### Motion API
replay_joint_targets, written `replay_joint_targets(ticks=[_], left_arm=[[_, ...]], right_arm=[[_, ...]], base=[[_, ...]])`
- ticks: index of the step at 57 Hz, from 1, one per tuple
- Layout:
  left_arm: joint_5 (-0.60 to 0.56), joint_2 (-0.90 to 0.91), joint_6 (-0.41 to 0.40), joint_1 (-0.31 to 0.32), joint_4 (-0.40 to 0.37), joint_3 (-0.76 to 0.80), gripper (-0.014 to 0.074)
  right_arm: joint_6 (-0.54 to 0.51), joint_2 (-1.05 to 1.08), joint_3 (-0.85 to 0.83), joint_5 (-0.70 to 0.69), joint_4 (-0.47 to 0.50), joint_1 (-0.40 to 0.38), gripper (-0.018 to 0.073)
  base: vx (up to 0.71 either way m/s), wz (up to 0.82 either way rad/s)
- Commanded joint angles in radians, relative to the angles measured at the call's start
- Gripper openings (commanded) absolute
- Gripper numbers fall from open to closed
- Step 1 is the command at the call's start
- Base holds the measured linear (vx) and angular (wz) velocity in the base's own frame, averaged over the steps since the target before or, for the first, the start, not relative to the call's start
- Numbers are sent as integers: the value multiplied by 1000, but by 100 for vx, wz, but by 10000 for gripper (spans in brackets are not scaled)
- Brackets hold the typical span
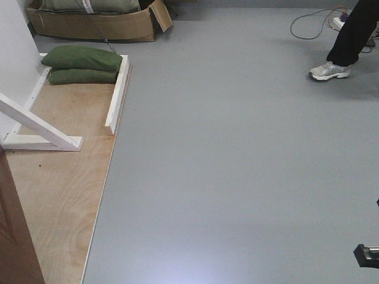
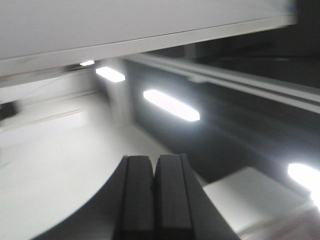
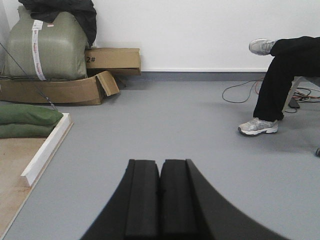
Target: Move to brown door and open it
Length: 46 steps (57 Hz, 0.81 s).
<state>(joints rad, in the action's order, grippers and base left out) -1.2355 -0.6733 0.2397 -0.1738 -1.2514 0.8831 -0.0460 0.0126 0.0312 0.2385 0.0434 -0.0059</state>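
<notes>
Brown door (image 1: 13, 236): edge only (reddish sliver). Beside door, plywood board (image 1: 59, 195); beyond door, green sandbags (image 1: 83, 64). Left gripper (image 2: 155, 192) pressed closed, empty. Right gripper (image 3: 160, 197) closed, holding nothing.

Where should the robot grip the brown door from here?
Only a flat reddish-brown strip of the brown door shows at lower left, no handle in view. No grip point can be picked yet; turning left toward it likely comes first.
</notes>
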Motion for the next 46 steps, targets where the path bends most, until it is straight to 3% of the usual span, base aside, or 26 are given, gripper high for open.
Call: replay_joint_targets(ticks=[1, 11, 25, 37, 46], left_arm=[[-104, -40, -9, -2, -93, 27, -6], [-3, -124, -6, -2, -132, 75, -6], [85, -290, 86, -2, -148, 329, -6], [340, -328, 245, -2, -262, 421, -6], [469, -327, 243, -2, -290, 421, -6]], right_arm=[[-5, 10, 5, -82, -3, 0, 0], [-5, 10, 5, -82, -3, 0, 0], [-5, 10, 5, -82, -3, 0, 0], [-5, 10, 5, -82, -3, 0, 0], [-5, 10, 5, -82, -3, 0, 0]], base=[[0, 0], [0, 0], [0, 0], [0, 0], [0, 0]])
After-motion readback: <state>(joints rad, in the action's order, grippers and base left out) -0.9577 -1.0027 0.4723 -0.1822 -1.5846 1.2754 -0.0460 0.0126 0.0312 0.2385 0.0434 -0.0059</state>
